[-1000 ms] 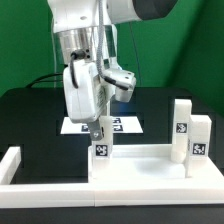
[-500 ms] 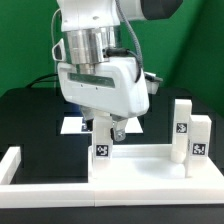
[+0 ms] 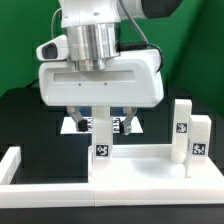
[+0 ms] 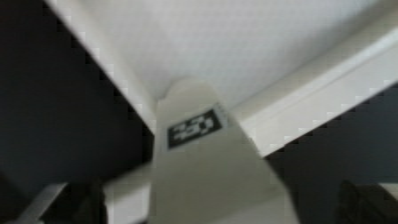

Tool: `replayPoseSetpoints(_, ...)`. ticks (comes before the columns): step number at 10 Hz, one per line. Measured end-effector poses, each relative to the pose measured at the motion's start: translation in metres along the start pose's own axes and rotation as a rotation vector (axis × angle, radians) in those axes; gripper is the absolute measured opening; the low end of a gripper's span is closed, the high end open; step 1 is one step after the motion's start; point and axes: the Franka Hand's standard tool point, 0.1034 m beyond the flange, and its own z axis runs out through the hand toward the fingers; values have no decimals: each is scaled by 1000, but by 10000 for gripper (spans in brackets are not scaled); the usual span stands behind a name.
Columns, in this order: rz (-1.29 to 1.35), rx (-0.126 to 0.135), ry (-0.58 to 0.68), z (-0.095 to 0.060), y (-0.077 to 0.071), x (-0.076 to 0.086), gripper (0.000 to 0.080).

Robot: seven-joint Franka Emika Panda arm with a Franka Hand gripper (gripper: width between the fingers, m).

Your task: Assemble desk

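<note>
standing leg block [image 3: 101, 143] between spread jaws

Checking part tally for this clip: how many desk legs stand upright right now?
3: one leg under the open fingers, two legs at the exterior view's right. A fourth may be hidden.

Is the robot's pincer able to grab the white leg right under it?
Probably yes. The pincer is open, its fingers stand either side of the upright leg block, and nothing else sits between them.
</note>
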Motion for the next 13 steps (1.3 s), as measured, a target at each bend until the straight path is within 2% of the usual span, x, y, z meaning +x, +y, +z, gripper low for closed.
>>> replayPoseSetpoints(3, 68, 0, -1, 1, 1, 0, 626)
replayPoseSetpoints(5, 225, -1, 0, 1, 1, 0, 291)
replayPoseSetpoints(10, 667, -10, -34, 1, 7, -1, 291)
replayPoseSetpoints(13, 1233, 3, -101, 2, 1, 0, 291)
